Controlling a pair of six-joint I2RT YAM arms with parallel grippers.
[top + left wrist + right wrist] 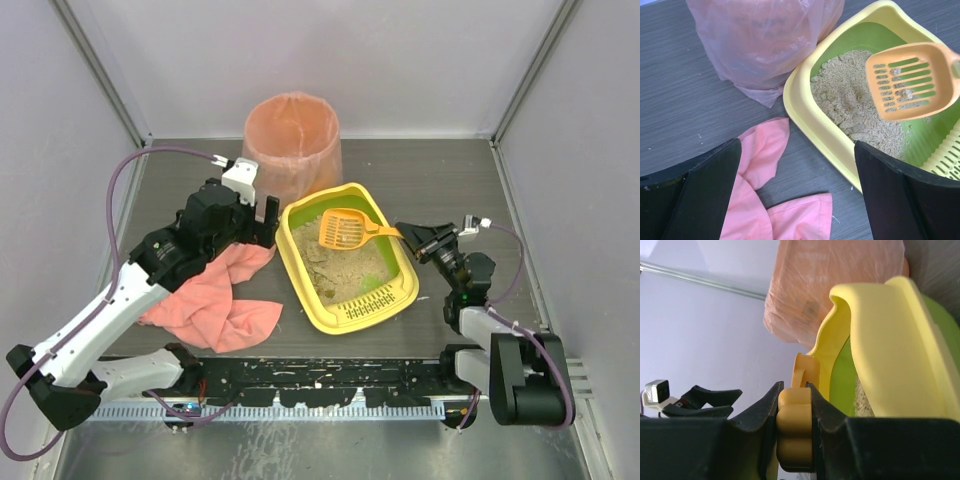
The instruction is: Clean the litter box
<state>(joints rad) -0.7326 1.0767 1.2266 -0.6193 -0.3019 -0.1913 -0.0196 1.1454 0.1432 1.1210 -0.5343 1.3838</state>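
The yellow litter box point(300, 262) lies at mid-table, lime-green inside, with beige litter point(340, 268) and a slotted grate point(368, 306) at its near end. It also shows in the left wrist view point(812, 120) and the right wrist view point(890, 340). My right gripper point(418, 238) is shut on the handle point(794, 432) of the orange scoop point(343, 229), which hangs above the litter with a few bits in it point(910, 80). My left gripper point(262, 222) is open and empty, just left of the box, over the pink cloth point(760, 200).
A tall round pink-lined bin point(293, 142) stands behind the box, close to its far corner. The pink cloth point(215, 296) is spread on the table left of the box, under my left arm. Grey walls close in the table on three sides.
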